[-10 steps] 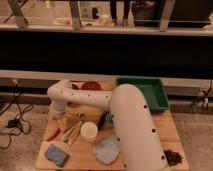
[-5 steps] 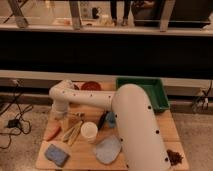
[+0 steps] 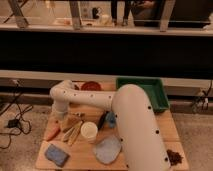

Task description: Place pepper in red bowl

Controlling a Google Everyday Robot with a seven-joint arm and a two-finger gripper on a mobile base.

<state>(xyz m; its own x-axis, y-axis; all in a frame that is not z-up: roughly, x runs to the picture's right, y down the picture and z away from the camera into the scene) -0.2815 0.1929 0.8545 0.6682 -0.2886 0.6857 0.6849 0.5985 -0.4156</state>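
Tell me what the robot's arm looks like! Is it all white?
Yes! The arm is a fat, smooth, creamy-white tube with rounded joints and a few small dark dots along it. No cables show. Its gripper sits at the thinner end, low over the left of the table near the pepper, too tucked away to describe.

The arm (image 3: 134,125) is a chain of thick, rounded, cream-white tubes with smooth shells. Small dark dots like screws run along its joints and its big front segment. The gripper (image 3: 63,119) is at its low left end, over the left side of the table (image 3: 167,127).
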